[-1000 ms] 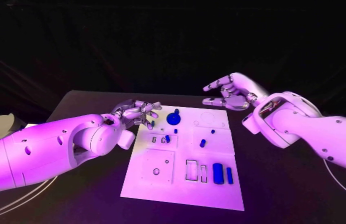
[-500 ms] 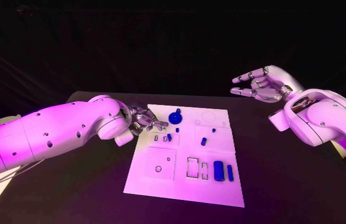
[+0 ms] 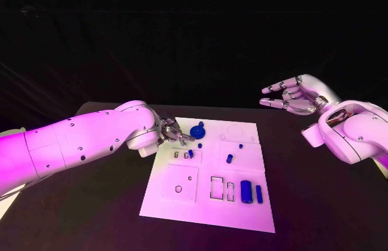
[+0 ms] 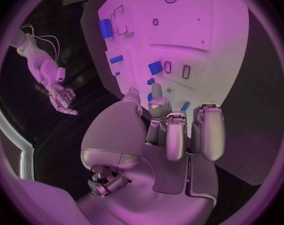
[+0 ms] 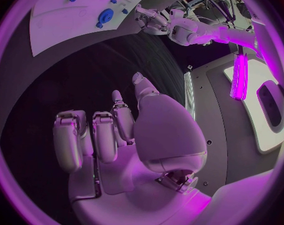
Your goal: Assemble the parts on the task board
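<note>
The white task board (image 3: pixel 188 203) lies in the middle of the table. A round blue part (image 3: pixel 197 132) stands near its far edge, small blue pieces (image 3: pixel 229 158) lie mid-board, and two blue bars (image 3: pixel 245 191) sit at the near right. My left hand (image 3: pixel 173 132) hovers over the board's far left corner, just left of the round part, its fingers bent and apart with nothing in them. The left wrist view has this hand (image 4: pixel 174 130) above the board (image 4: pixel 198 30). My right hand (image 3: pixel 289 98) is raised off the board's far right, open and holding nothing.
The black table (image 3: pixel 323 206) surrounds the board on all sides. The right wrist view has the right hand (image 5: pixel 114 135) far from the board (image 5: pixel 61 22), and the round blue part (image 5: pixel 106 16) beside the left hand (image 5: pixel 155 21).
My left arm has swung inward and its hand has drawn closer to the round blue part. The right hand lifted away to the right a second ago and has since stayed put.
</note>
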`<action>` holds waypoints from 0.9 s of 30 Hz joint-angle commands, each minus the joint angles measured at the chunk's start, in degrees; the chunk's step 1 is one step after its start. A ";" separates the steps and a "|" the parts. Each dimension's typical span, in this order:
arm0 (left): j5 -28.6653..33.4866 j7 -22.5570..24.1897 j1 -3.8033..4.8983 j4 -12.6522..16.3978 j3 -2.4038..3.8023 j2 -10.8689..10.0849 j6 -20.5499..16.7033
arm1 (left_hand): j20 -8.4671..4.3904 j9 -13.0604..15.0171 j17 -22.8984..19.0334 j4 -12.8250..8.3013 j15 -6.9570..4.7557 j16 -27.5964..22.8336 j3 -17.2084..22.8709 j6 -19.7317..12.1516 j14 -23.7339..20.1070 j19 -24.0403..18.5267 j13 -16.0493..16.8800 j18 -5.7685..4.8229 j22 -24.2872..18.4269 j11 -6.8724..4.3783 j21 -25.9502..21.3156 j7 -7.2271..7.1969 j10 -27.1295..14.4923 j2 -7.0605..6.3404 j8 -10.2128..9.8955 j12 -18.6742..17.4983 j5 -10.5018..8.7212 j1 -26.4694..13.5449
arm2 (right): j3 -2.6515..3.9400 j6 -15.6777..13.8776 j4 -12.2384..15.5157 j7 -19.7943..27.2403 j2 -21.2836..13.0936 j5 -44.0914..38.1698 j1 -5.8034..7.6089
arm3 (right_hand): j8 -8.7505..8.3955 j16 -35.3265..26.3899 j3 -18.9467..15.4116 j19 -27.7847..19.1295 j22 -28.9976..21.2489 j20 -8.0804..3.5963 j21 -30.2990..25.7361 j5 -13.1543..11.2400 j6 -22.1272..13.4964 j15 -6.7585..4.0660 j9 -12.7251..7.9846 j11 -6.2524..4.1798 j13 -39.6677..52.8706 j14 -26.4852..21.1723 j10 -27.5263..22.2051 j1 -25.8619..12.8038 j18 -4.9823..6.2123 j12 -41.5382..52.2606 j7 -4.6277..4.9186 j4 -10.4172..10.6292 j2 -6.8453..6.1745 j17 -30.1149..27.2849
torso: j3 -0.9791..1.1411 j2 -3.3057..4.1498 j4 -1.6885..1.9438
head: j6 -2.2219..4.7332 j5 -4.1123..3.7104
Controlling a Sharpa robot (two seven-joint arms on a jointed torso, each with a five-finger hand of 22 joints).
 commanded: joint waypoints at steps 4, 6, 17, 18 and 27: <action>-5.97 -2.29 0.22 -1.21 0.01 1.91 6.41 | -0.47 1.70 15.06 0.03 -0.66 0.17 -2.02 -1.11 5.94 3.06 1.36 -1.14 5.14 -0.25 0.88 -0.17 0.82 0.12 2.14 1.35 -1.61 -1.24 | -0.14 0.03 -0.58 -0.72 0.68 -0.24 -0.23 | 0.13 -0.35 -0.17 2.20 8.51 0.06 -0.37 0.26 0.21 -0.12 0.01 -0.06 4.57 4.49 -0.40 -0.02 0.77 -0.39 -0.07 0.04 0.50 8.87 | -0.04 0.13 0.12 | -0.11 0.37; -6.99 -2.45 0.23 -1.86 0.00 2.61 7.82 | -0.59 2.47 15.06 0.02 -0.73 0.17 -3.03 -1.45 5.94 3.23 2.07 -1.26 5.83 -0.37 1.28 -0.32 1.16 0.39 3.12 2.07 -2.74 -1.81 | -0.17 0.09 -0.80 -0.84 0.85 -0.31 -0.27 | 0.10 -0.38 -0.21 2.17 8.45 0.06 -0.41 0.28 0.15 -0.12 -0.01 -0.06 4.52 4.48 -0.42 -0.04 0.78 -0.45 -0.06 0.08 0.52 8.83 | -0.05 0.10 0.10 | -0.23 0.41; -8.99 -2.84 0.23 -4.40 -0.02 4.92 11.44 | -0.84 3.63 15.06 0.06 -1.03 0.17 -4.92 -1.72 5.94 3.56 3.50 -1.48 7.04 -0.69 1.98 -0.66 2.01 0.75 4.60 3.46 -3.33 -3.10 | -0.23 0.17 -1.22 -1.20 1.12 -0.63 -0.44 | 0.00 -0.41 -0.32 2.12 8.35 0.05 -0.46 0.41 -0.06 -0.12 -0.05 -0.04 4.47 4.48 -0.42 -0.02 0.80 -0.48 -0.03 0.13 0.53 8.81 | -0.03 0.20 -0.12 | -0.63 0.77; -9.03 -2.86 0.23 -4.59 -0.03 5.09 11.73 | -0.84 3.65 15.06 0.04 -1.04 0.17 -4.94 -1.73 5.94 3.56 3.53 -1.48 7.03 -0.70 1.98 -0.67 2.02 0.80 4.63 3.48 -3.32 -3.08 | -0.24 0.17 -1.24 -1.22 1.15 -0.65 -0.44 | 0.00 -0.41 -0.32 2.12 8.35 0.05 -0.46 0.41 -0.06 -0.12 -0.05 -0.04 4.47 4.48 -0.42 -0.02 0.80 -0.48 -0.03 0.13 0.53 8.81 | -0.05 0.22 -0.14 | -0.65 0.78; -9.13 -2.95 0.19 -6.12 -0.13 6.59 13.11 | -0.92 4.33 15.06 -0.21 -1.11 0.17 -4.82 -2.17 5.94 3.60 3.81 -1.52 7.28 -0.78 2.11 -0.76 2.14 2.16 5.40 3.83 -2.93 -1.46 | -0.25 0.19 -1.51 -1.30 1.49 -0.73 -0.54 | -0.01 -0.49 -0.43 2.12 8.32 0.04 -0.49 0.78 -0.15 -0.12 -0.06 -0.04 4.39 4.46 -0.43 0.04 0.81 -0.54 -0.03 0.19 0.56 8.70 | -0.05 0.32 -0.15 | -0.93 0.79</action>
